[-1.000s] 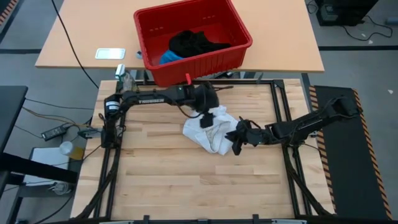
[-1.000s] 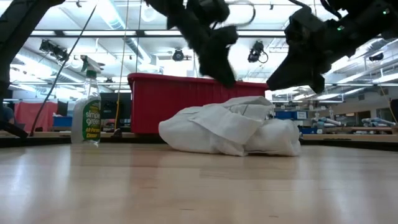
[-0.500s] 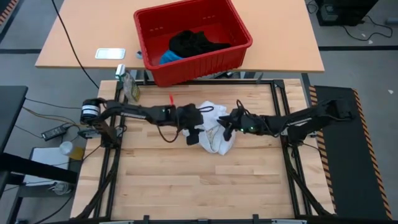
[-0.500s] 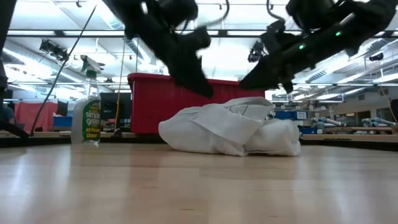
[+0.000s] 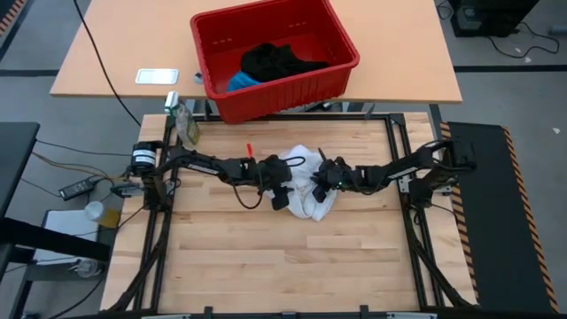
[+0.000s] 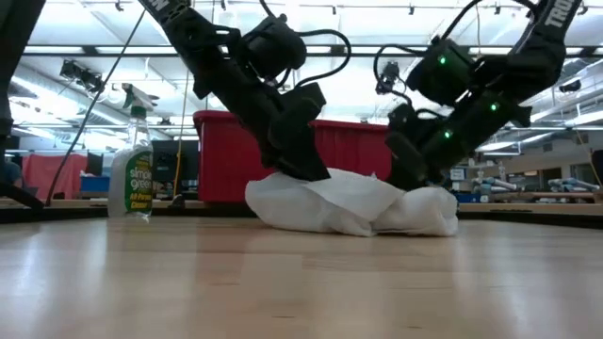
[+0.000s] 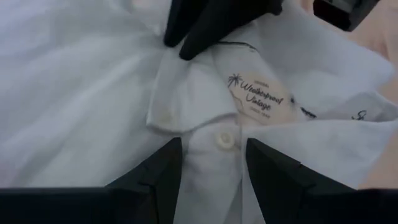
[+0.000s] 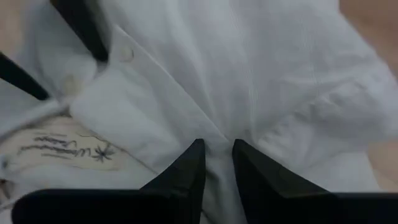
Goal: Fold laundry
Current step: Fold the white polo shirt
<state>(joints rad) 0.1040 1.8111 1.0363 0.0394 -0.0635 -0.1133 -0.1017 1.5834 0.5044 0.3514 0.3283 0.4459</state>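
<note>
Both grippers are down on the white shirt (image 5: 306, 186), which lies crumpled mid-tabletop (image 5: 266, 266), on my side of the red basket (image 5: 275, 53). The black garment (image 5: 275, 60) and the blue one (image 5: 241, 82) are in that basket, not my concern yet. My left gripper (image 7: 214, 158) sits at the shirt's left side, at the collar: fingers (image 7: 155, 171) spread, straddling the button placket just by the neck label (image 7: 258, 96), cloth between them but not clearly pinched. My right gripper (image 8: 216, 163) is on the shirt's right side, fingers (image 8: 186, 171) nearly together with a fold of fabric running into the narrow gap; looks like a pinch on the shirt, though I can't confirm how much cloth is caught. My judgement: this is the grab-and-spread step, nothing folded yet. To do it well, I'd close the left on one layer of collar only, not placket plus back panel, or the shirt will lift as a wad. Then raise both ends together and pull apart away from the shirt's centre until it hangs flat. Risk: the two grippers are close to each other, so keep them from fouling; thin cloth may slip out of a shallow pinch.
</note>
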